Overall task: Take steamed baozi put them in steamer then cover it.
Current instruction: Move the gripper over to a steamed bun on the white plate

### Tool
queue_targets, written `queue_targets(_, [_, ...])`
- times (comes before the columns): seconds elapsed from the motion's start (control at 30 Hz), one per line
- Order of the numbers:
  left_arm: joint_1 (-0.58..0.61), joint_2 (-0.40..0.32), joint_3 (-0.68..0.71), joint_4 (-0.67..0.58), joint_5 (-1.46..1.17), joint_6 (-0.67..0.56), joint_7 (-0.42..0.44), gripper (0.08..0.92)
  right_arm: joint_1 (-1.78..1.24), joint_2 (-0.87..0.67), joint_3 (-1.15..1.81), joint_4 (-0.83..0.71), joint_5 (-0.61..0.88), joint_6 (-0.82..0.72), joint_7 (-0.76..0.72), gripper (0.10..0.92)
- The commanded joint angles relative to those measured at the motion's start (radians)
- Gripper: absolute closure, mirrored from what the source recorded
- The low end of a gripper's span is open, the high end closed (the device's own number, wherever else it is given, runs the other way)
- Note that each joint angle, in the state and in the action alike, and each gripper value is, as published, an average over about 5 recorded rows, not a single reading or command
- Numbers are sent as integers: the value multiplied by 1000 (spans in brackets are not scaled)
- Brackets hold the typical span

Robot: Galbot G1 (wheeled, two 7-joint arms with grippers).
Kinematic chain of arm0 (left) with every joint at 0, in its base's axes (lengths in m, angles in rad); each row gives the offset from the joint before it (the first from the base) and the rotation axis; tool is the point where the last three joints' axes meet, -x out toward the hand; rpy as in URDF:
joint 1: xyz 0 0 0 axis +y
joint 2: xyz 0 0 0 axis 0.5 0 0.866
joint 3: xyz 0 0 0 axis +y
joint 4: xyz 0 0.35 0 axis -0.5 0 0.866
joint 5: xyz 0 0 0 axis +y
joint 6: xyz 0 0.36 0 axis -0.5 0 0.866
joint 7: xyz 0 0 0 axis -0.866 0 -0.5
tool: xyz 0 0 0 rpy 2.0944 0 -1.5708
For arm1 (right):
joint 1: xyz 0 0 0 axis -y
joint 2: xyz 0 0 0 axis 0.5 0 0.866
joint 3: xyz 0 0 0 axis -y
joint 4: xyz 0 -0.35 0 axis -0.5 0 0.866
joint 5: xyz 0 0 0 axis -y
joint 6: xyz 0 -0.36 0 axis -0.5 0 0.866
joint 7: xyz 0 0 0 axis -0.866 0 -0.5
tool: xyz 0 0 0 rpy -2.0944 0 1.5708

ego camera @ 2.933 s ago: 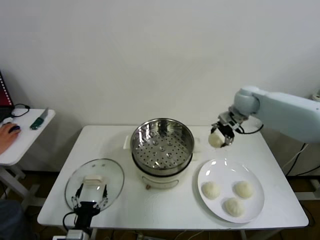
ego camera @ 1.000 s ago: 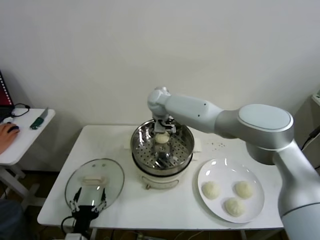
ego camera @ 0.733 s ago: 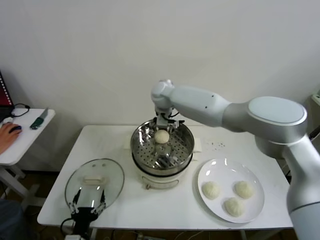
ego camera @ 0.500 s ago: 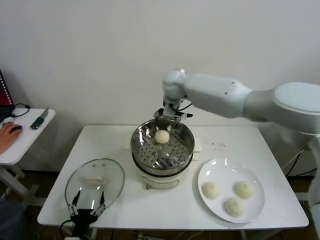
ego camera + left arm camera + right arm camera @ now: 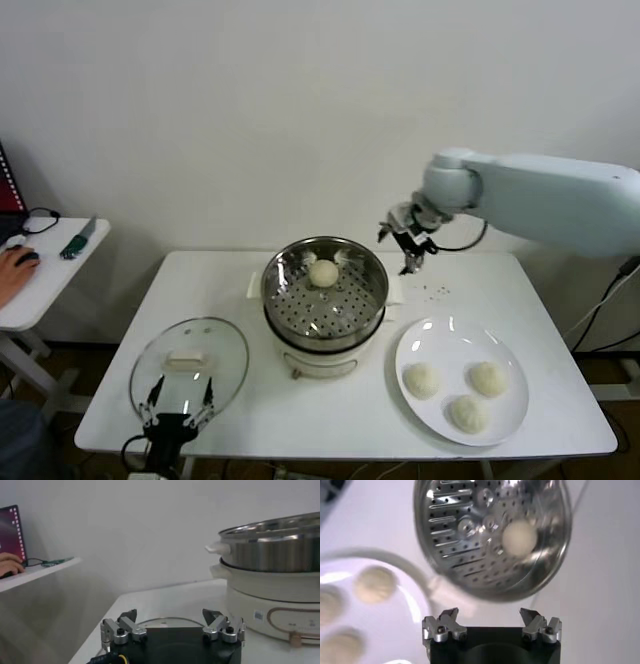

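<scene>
1. The steamer (image 5: 324, 305) stands in the middle of the head view, on a white table (image 5: 250, 405), with its perforated tray showing inside the shiny wall.
2. One bun (image 5: 323, 272) lies on that tray toward the far side of the pot, touching nothing but the tray; the right wrist view shows the same bun (image 5: 519, 537) inside the pot.
3. The right gripper (image 5: 409, 243) hangs in the air in the upper right part of the head view, just past the pot's right rim and above the table's far edge. Its fingers are spread apart with nothing between them, as the right wrist view confirms (image 5: 491, 622).
4. A white plate (image 5: 437, 338) sits in the lower right of the head view, just beside the steamer, and carries three more buns: one on the left (image 5: 421, 379), one on the right (image 5: 487, 378) and one nearest the frame's bottom (image 5: 466, 413). They lie near one another without touching.
5. The glass lid (image 5: 220, 345) lies flat on the table in the lower left, its cream handle (image 5: 187, 359) pointing up.
6. The left gripper (image 5: 177, 409) waits at the bottom left edge, over the near rim of the lid, fingers spread wide and empty (image 5: 172, 626).
</scene>
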Motion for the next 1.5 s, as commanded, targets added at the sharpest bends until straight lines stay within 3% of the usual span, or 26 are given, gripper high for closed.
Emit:
queue_targets(0.03, [7, 0, 1, -21, -6, -5, 6, 177, 17, -288, -90, 206, 181, -316, -34, 203])
queue_targets(0.5, [23, 3, -13, -22, -20, -4, -1, 177, -359, -314, 67, 164, -34, -252, -55, 203])
queue_targets(1.5, [14, 0, -22, 16, -89, -4, -9, 177, -586, -93, 230, -56, -82, -198, -13, 203])
